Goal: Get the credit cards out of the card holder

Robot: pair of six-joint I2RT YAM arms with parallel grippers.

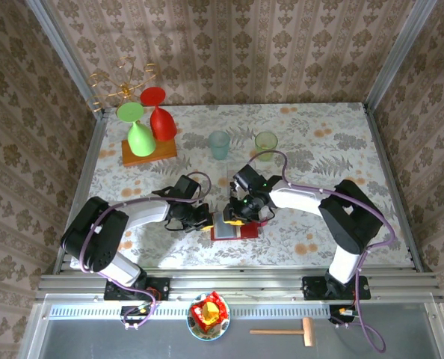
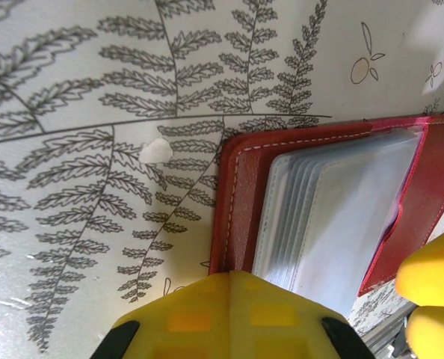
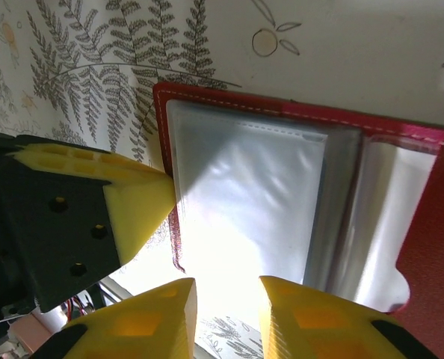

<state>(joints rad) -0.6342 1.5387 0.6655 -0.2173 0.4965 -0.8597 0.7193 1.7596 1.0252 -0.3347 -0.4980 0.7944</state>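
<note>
The card holder (image 3: 431,254) is lying open on the surface (image 2: 95,149), its edge touching the closed left tool (image 3: 143,202) and its clear pockets (image 3: 244,202) just beneath the narrowly parted, empty right tool (image 3: 227,295), which is risking pinching a slick sleeve instead of a card.

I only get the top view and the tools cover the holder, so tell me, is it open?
Observer: Yes, the holder lies open, with its clear pockets showing.
Operator: And on the left?
Observer: The left tool is shut, its tip against the holder's red edge.
Operator: On the right?
Observer: The right tool hangs over the pockets, fingers apart, nothing between them.
</note>
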